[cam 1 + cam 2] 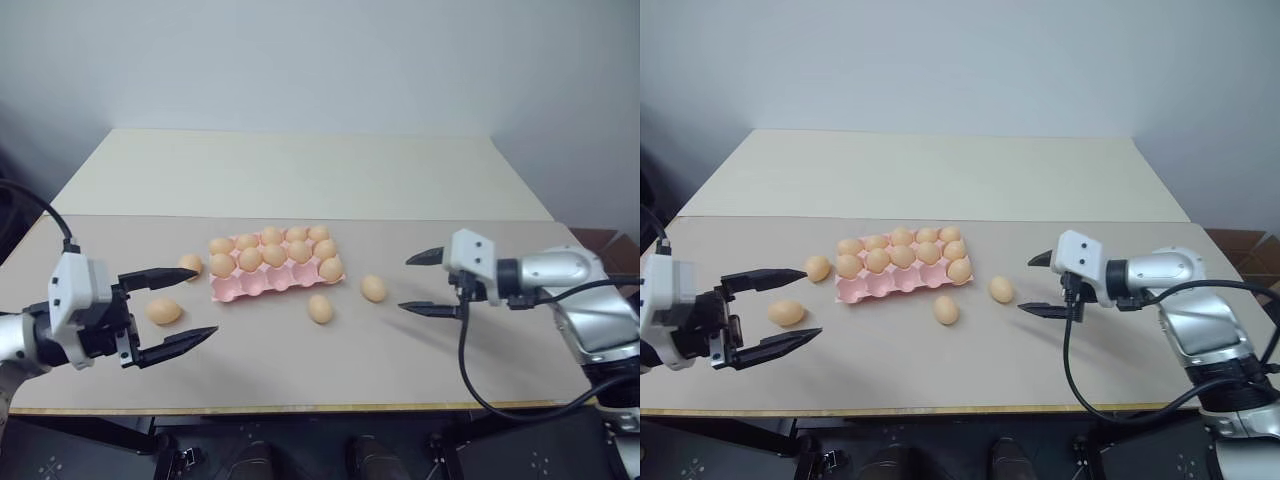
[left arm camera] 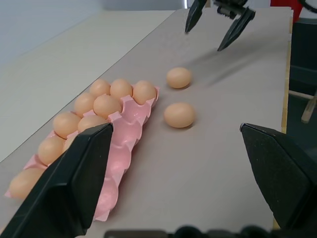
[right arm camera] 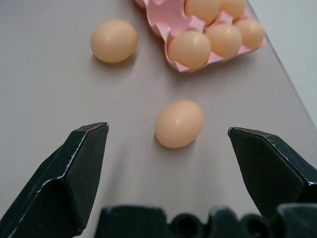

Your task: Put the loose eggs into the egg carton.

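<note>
A: How far along is it?

B: Well along, I'd judge. The egg carton (image 1: 275,272), centre of the head frames on the table (image 1: 300,180), has its two far rows full; the near row of cups looks empty but for one egg at its right end. Four loose eggs lie out. From the left: one (image 1: 164,311) between the fingers of the left tool (image 1: 183,307), spread wide, holding nothing; one (image 1: 190,264) just off the carton's left end; one (image 1: 320,309) just below the carton; one (image 1: 373,288) to its right, nearest the right tool (image 1: 424,283), likewise spread and empty.

A: Do the wrist views add anything?

B: The right wrist view shows that last egg (image 3: 179,123) lined up between its fingers, not yet touched. The left wrist view shows the carton's bare near cups (image 2: 121,144) clearly, and the other tool across the table.
</note>
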